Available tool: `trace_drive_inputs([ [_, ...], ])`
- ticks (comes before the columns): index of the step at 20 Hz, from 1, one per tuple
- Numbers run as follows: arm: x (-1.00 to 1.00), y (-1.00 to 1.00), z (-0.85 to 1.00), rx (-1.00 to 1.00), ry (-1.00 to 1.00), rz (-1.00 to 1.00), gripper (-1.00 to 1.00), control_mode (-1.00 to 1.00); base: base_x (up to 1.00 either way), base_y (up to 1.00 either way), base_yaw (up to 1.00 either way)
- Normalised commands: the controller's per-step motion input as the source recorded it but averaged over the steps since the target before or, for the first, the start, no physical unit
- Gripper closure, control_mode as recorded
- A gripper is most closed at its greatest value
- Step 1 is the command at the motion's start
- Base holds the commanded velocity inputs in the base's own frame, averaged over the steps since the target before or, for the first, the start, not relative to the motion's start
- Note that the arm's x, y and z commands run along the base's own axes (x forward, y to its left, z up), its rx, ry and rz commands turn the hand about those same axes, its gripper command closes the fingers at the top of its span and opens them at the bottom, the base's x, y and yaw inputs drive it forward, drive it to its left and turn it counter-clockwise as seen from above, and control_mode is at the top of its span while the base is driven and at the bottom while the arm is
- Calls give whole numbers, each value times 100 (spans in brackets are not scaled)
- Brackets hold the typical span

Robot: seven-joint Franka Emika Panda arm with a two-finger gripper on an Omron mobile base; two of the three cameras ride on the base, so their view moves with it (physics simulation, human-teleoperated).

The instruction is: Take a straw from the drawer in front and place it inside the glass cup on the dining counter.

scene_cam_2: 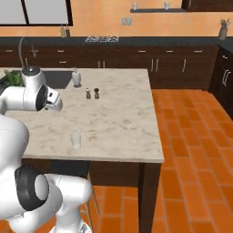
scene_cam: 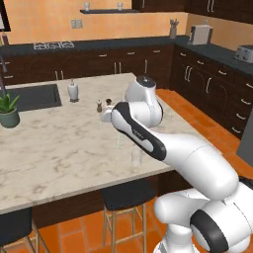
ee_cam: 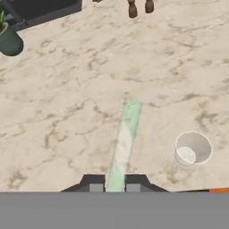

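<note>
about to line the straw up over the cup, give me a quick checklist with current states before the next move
1. Straw held: ok, the end effector is shut on its upper end and it sticks out over the counter.
2. Cup upright, mouth open: ok, standing near the counter's front edge.
3. Cup free of contents: ok, the hand view looks down into it and nothing sits inside.
4. Straw over the cup: not ok, the cup lies off to one side of the straw.
5. Nearby clutter: ok, the shakers and plant stand well away.
6. Straw angle for dropping in: not ok, it is tilted well away from vertical.
</note>
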Motion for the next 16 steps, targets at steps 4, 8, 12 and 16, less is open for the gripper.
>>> trace_drive_inputs([
  [4, 0, 0, 0, 0, 0, 0, 100, 100, 100, -9, -1],
  [8, 44, -1, 4, 0, 6, -1, 100, -100, 50, 0, -3],
  [12, 21, -47, 11, 0, -4, 17, 100, -100, 0, 0, 0],
  [16, 2, -81, 2, 5, -20, 48, 100, -100, 0, 0, 0],
])
